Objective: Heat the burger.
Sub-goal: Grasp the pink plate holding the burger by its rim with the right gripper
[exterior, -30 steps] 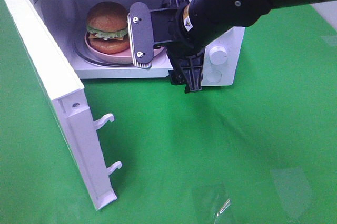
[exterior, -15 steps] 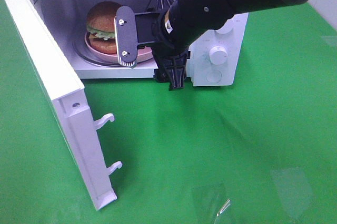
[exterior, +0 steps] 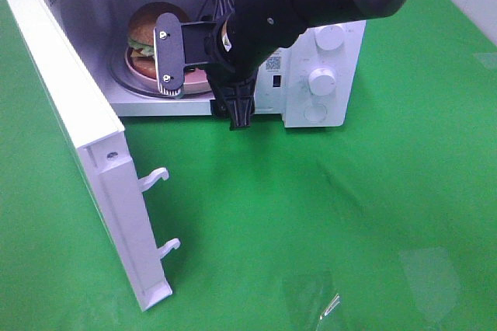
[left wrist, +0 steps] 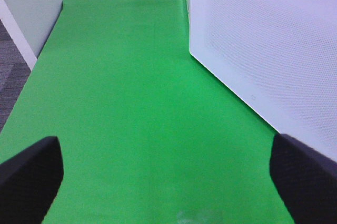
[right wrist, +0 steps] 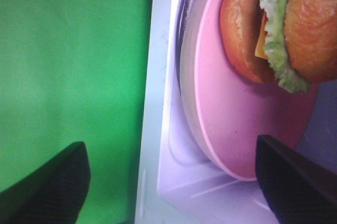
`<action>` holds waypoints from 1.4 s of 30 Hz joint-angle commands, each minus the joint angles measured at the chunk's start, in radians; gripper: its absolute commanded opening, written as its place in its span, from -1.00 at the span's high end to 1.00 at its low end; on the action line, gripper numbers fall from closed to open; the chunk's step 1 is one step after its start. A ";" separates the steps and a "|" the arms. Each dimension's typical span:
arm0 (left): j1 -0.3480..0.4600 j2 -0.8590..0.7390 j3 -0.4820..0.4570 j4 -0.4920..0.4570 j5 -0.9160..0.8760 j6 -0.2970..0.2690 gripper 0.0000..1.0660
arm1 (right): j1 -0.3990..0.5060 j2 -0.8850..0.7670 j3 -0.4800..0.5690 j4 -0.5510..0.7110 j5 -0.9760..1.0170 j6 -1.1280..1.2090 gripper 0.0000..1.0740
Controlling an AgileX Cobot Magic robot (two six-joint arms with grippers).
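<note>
Burger [exterior: 144, 28] sits on a bowl [right wrist: 237, 113] in the microwave [exterior: 326, 106]; my right pincer [right wrist: 171, 182] gapes empty at its mouth, my left pincer [left wrist: 168, 176] gapes empty over the desk [left wrist: 131, 103].

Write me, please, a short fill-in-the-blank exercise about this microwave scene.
1. The burger sits in a shallow ___ bowl.
2. The bowl is inside the microwave, whose door stands ___.
3. The table cover is ___.
4. The right claw, at the microwave's opening, holds ___.

Missing words: pink; open; green; nothing.
</note>
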 commanded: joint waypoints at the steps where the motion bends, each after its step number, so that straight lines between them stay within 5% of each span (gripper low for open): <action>1: 0.004 -0.018 0.003 -0.006 -0.003 0.005 -0.87 | 0.001 0.026 -0.034 -0.003 0.003 0.005 -0.55; 42: 0.004 -0.018 0.003 -0.006 -0.003 0.005 -0.87 | -0.030 0.265 -0.281 0.030 -0.010 0.019 -0.50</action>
